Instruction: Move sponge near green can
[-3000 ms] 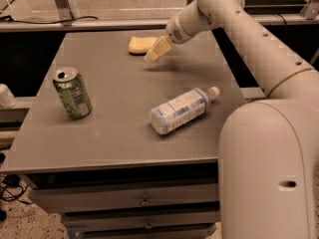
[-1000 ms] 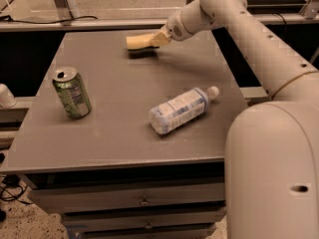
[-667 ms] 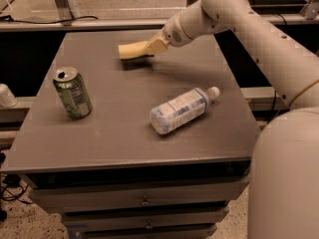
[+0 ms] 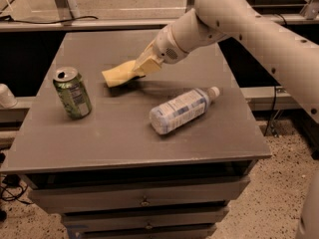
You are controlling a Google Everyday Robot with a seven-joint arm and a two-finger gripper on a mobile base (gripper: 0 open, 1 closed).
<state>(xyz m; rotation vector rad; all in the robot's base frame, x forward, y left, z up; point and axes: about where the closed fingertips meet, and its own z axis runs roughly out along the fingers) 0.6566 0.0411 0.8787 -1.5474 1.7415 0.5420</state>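
Observation:
The pale-yellow sponge is held in my gripper, a little above the grey table near its middle left. The gripper is shut on the sponge's right end. The white arm reaches in from the upper right. The green can with a silver top stands upright near the table's left edge, a short way down and left of the sponge. The sponge's shadow lies on the table beneath it.
A clear plastic bottle with a white cap lies on its side right of the table's middle. The table has drawers below its front edge. A rail runs behind the table.
The gripper has carried the sponge from the table's far edge toward the front left, closer to the green can. The can and the bottle have not moved.

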